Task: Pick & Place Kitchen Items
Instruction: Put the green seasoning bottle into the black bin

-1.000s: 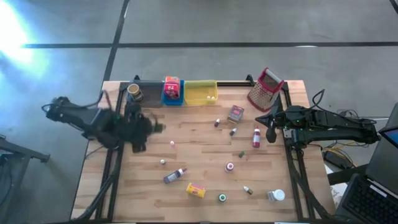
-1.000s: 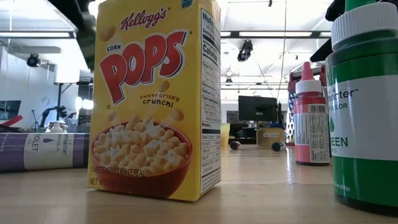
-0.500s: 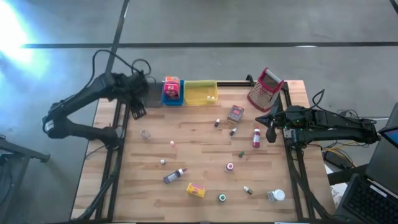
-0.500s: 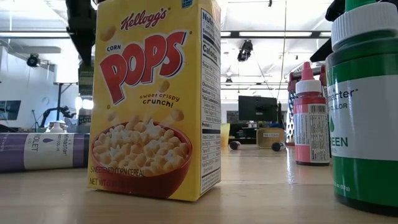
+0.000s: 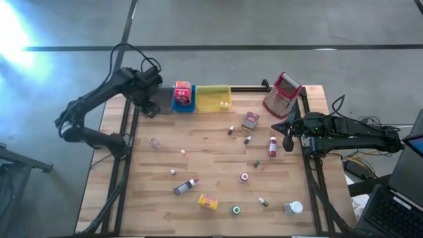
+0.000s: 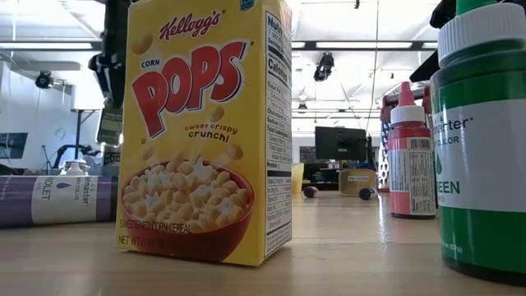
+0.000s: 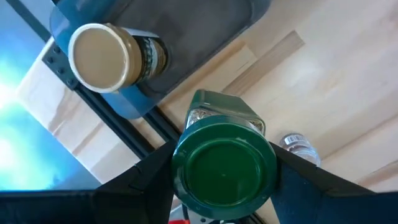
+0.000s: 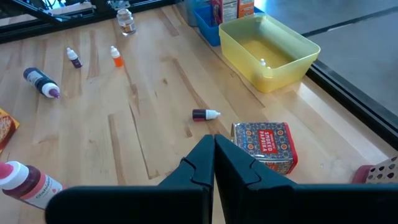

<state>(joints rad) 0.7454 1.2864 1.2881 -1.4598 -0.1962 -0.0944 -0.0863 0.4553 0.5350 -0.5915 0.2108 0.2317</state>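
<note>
A green-capped jar (image 7: 224,163) sits clamped between the fingers of the left gripper (image 5: 147,106), which hangs over the grey tray (image 5: 160,99) at the worktop's far-left corner — a tan-lidded jar (image 7: 109,57) already lies in that tray. The right gripper (image 5: 288,139), fingers pressed together and empty, waits by the right edge, near the patterned tin (image 8: 265,145).

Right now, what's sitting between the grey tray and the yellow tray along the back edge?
The blue tray, holding a red box, sits between the grey tray and yellow tray, seen from the high view.
</note>
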